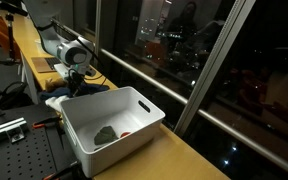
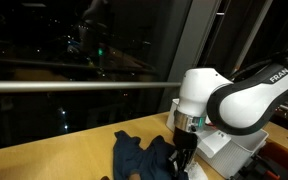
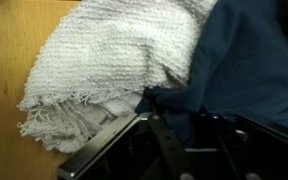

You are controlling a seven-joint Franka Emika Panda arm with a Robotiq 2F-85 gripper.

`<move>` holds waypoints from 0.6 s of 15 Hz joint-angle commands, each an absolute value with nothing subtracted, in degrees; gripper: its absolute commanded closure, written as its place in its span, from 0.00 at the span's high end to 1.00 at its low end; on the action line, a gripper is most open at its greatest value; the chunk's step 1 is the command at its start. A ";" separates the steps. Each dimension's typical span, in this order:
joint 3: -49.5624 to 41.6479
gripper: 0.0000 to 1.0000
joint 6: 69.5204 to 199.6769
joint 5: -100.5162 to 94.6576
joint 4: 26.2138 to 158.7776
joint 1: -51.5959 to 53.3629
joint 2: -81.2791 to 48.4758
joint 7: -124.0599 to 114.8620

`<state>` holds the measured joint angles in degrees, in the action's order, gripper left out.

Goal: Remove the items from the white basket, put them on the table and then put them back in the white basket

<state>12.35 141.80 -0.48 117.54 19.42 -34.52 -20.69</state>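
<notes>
Gripper [image 2: 181, 163] at blue cloth [image 2: 134, 156] (on table [image 2: 44, 150]); white basket [image 1: 144, 105] beside.

The white basket [image 1: 124, 148] stands open from above, its floor mostly bare around a grey item [image 1: 106, 133]. Just beside it, a dark blue cloth [image 2: 136, 155] and a white knitted towel [image 3: 114, 60] cover the table [image 1: 184, 160] under the gripper [image 2: 184, 158]. The window rail [image 2: 74, 86] closes one side.

Wrist close above towel [image 3: 114, 60]; exteriors' overlap: arm [image 2: 234, 100].
</notes>
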 commanded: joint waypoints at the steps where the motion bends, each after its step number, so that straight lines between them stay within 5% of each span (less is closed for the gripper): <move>1: 11.52 0.01 141.87 1.40 120.81 19.10 -29.88 -19.23; 9: 8.55 0.03 132.77 -3.24 122.28 18.64 -12.34 -21.44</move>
